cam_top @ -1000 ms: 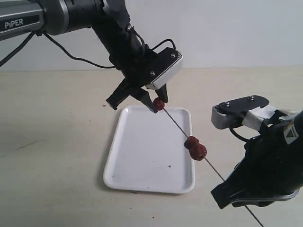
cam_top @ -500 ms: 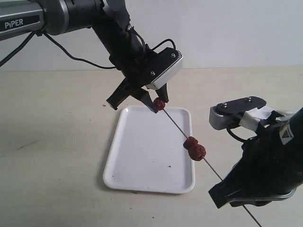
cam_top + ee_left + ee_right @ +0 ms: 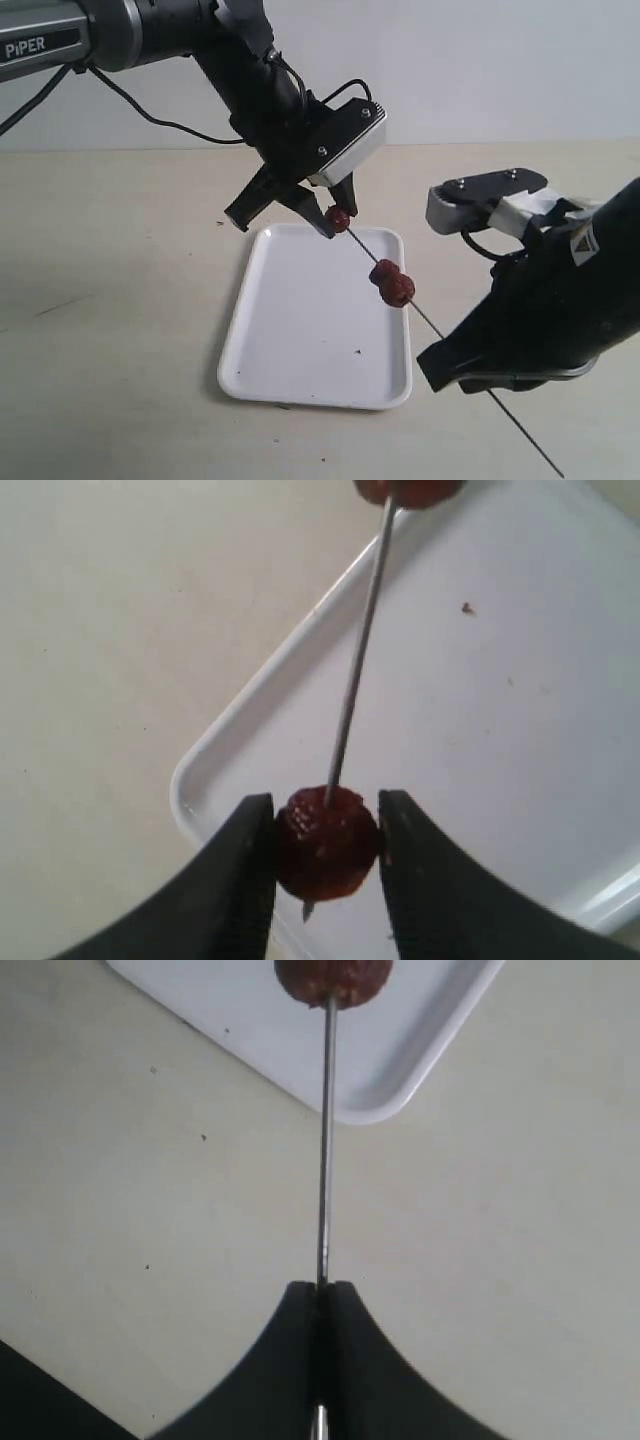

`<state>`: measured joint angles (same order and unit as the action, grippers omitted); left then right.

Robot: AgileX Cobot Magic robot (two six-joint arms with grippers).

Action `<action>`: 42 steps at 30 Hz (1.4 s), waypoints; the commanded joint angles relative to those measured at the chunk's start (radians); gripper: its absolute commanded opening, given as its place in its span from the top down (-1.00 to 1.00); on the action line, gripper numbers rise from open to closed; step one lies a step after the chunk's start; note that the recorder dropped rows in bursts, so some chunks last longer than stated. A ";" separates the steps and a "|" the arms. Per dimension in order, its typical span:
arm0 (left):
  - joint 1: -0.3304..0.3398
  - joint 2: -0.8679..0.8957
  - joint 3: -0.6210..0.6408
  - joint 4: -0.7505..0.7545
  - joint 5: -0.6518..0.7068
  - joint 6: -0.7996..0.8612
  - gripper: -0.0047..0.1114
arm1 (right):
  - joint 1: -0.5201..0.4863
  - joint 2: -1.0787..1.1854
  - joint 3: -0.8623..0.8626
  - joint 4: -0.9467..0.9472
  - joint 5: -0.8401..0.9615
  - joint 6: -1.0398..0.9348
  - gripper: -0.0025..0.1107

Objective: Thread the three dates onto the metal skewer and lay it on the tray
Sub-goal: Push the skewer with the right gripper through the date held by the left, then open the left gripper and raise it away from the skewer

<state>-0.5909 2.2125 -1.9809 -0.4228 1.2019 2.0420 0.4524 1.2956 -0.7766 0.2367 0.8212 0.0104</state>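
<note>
Now my L gripper [image 3: 325, 810] pinches one date [image 3: 325, 852], jaws partway apart. R gripper [image 3: 320, 1292] is clamped tight on the metal skewer [image 3: 325, 1140]; two more dates [image 3: 392, 283] sit mid-rod over the tray [image 3: 290, 340].

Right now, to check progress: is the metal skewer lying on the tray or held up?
Held up: the metal skewer slants above the tray, clamped in the right gripper, its end date in the left gripper.
</note>
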 commanded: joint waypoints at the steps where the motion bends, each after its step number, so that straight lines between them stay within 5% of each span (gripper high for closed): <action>1: -0.016 -0.015 0.003 -0.022 0.017 -0.005 0.31 | 0.001 -0.003 -0.047 -0.011 -0.028 -0.010 0.96; 23: -0.027 -0.026 0.003 -0.102 0.019 -0.009 0.31 | 0.001 0.106 -0.122 -0.011 -0.214 -0.017 0.96; 37: -0.027 -0.026 0.003 -0.141 0.019 -0.193 0.31 | 0.001 0.106 -0.129 -0.028 -0.172 -0.017 0.96; 42: -0.027 -0.026 0.003 -0.187 0.019 -0.315 -0.01 | 0.001 0.106 -0.129 -0.031 -0.166 -0.017 0.96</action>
<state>-0.6110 2.1988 -1.9809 -0.5389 1.2295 1.7917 0.4524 1.3996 -0.8928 0.1961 0.6679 0.0130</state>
